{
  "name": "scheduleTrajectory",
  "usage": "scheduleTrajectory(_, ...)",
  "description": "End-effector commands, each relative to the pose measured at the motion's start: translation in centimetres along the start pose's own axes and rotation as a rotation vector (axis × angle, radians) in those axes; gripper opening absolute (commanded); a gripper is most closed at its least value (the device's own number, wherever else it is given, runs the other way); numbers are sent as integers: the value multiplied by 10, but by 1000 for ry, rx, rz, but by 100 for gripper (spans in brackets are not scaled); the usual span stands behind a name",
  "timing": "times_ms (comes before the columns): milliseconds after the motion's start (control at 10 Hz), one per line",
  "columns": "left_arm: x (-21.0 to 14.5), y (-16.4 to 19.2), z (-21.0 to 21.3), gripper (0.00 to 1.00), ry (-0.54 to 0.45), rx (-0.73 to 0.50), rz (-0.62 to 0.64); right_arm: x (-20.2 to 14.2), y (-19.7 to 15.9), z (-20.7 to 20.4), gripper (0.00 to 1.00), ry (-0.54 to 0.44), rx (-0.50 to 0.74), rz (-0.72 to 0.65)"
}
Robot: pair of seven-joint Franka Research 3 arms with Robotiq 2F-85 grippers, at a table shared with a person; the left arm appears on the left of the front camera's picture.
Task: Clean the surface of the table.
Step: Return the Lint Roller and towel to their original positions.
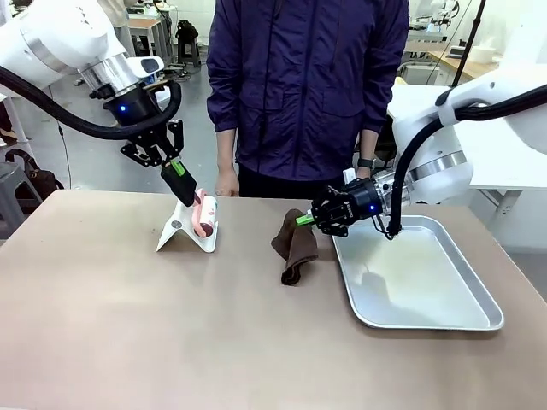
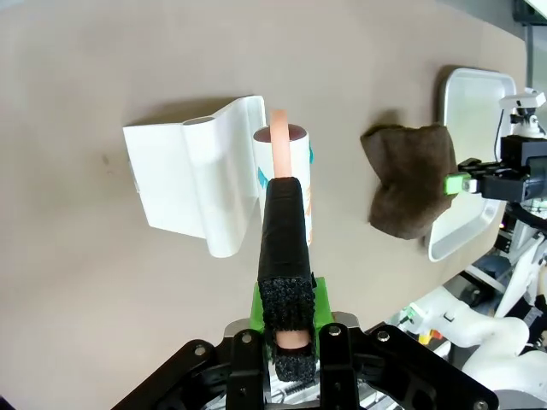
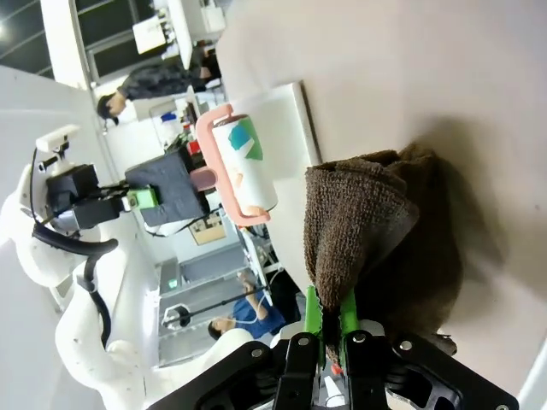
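Early stage, by my read: no wiping visible yet. Right gripper [image 1: 305,219] clenched on cloth [image 1: 296,248], lifted at table [image 1: 128,325] centre (tray [image 1: 461,323] at 3 o'clock). Left gripper [image 1: 182,183] clamps roller [image 1: 206,218] handle at 11 o'clock.

Left tool [image 1: 182,186]: my front view can't show its tips past the lint roller [image 1: 205,216] | roller handle [image 2: 279,137] hidden between fingers in left wrist view | right tool [image 3: 327,318]: pads buried in brown cloth [image 3: 363,226] | worktop [image 1: 128,325] cut by frame edges | roller label print too small to read
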State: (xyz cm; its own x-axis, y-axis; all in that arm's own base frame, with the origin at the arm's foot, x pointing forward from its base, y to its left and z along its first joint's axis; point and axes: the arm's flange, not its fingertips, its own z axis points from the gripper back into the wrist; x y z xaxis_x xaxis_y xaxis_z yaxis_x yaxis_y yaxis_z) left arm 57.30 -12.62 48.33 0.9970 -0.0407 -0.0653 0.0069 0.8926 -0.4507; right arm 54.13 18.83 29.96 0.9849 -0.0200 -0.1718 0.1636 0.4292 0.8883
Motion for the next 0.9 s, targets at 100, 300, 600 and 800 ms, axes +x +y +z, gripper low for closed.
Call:
scheduleTrajectory(100,2,-3,1,22,16,-18,-4,0,0,0,8,0,0,0)
scheduleTrajectory(300,1,0,0,22,-4,-1,3,0,0,0,8,0,0,0)
scheduleTrajectory(600,1,0,0,22,-4,-1,3,0,0,0,8,0,0,0)
scheduleTrajectory(800,1,0,-1,22,0,-1,3,1,0,1,8,-2,-1,-9)
